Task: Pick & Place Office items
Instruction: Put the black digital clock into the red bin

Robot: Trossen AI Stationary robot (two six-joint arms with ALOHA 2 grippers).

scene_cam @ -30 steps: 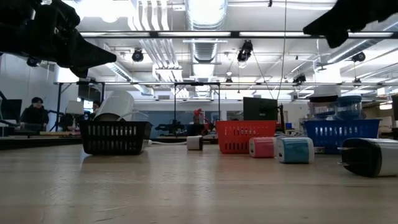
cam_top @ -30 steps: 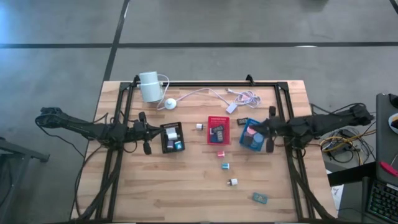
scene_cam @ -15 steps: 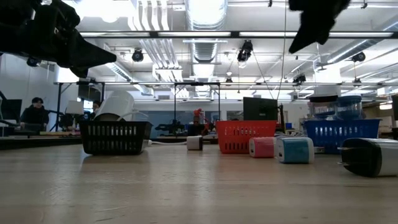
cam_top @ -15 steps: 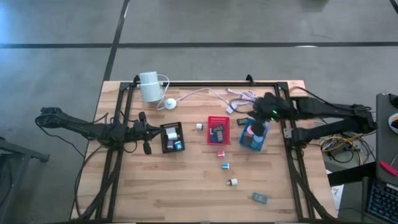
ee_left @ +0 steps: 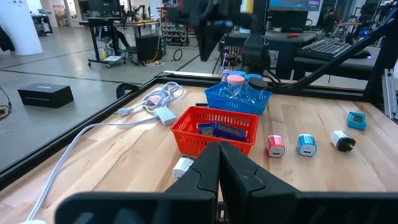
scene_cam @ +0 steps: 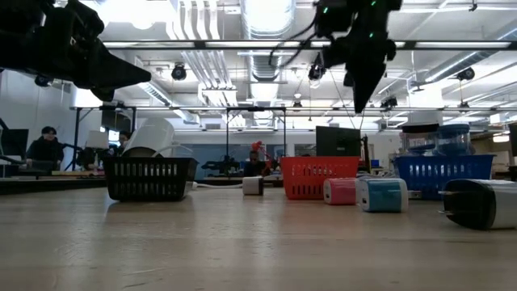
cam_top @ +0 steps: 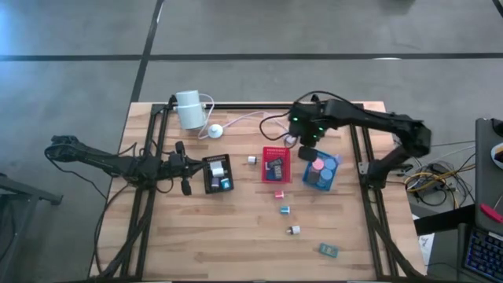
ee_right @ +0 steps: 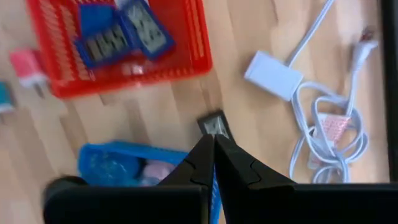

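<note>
A: High view: office items? Pink block [cam_top: 278, 194], blue block [cam_top: 285, 210], white block [cam_top: 294, 230] in a row on tabletop [cam_top: 236, 244]; others in red tray [cam_top: 276, 166], blue tray [cam_top: 321, 170].

B: Right pincer [cam_top: 305, 149] shut, empty, between those trays; left pincer [cam_top: 187, 167] shut, empty, beside black tray [cam_top: 217, 174].

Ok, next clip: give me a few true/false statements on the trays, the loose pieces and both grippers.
1. The right gripper is shut and holds nothing. True.
2. The red tray is empty. False: dark rectangular pieces lie in it.
3. The pink block lies loose on the table. True.
4. The left gripper hangs over the blue tray. False: it is beside the black tray.
</note>
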